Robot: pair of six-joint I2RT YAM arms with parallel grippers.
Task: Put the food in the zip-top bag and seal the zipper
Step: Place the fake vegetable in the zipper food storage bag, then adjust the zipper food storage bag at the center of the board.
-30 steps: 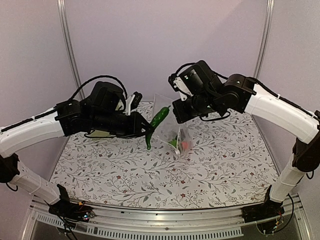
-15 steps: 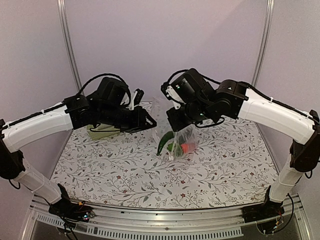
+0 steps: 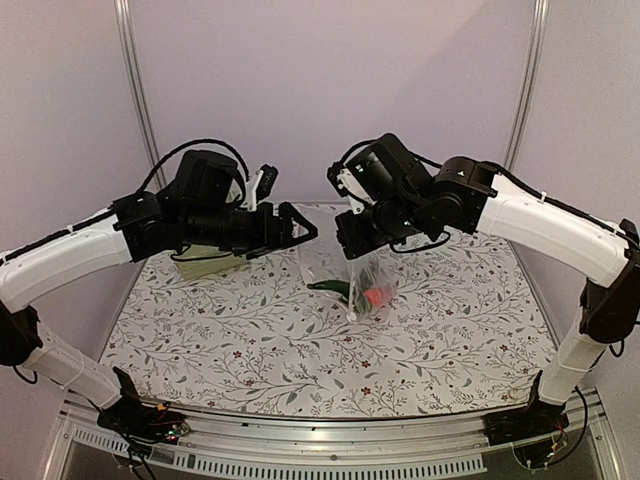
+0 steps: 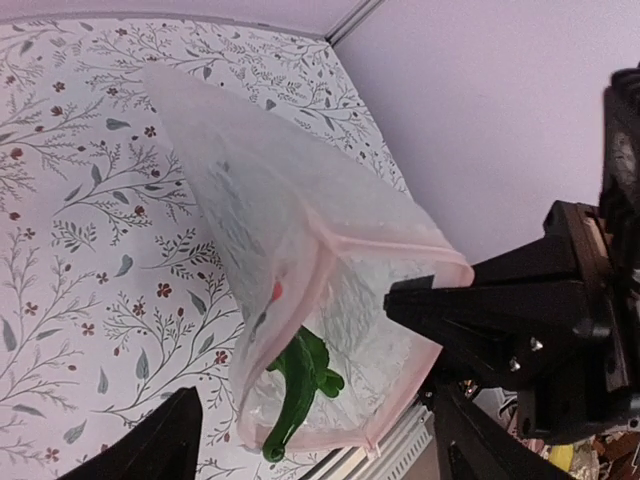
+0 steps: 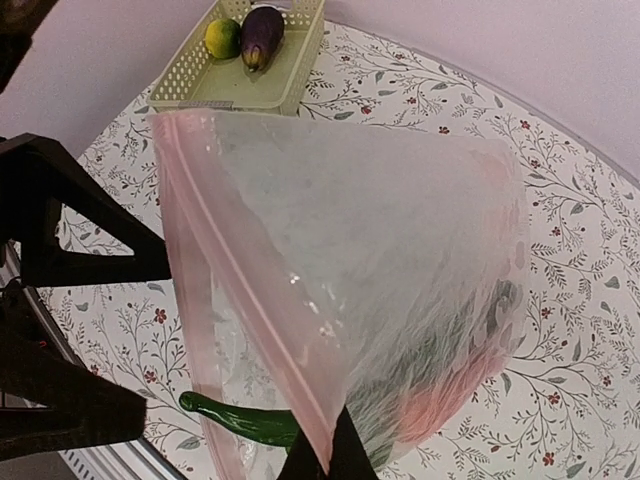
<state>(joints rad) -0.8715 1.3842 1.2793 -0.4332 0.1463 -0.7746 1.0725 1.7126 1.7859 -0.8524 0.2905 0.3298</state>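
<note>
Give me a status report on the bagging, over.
Left gripper jaws open, empty. Right gripper shut on zip-top bag, zipper unsealed. Green pepper pokes out the mouth. Eggplant in basket.

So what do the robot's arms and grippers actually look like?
The left arm and right arm are white rounded shells with black joints and wrists, and thin black cables loop over them. The left gripper and right gripper are black, with two slim tapering fingers.

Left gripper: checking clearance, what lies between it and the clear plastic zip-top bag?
Only a long green toy vegetable, poking out of that bag, as the left wrist view shows.
</note>
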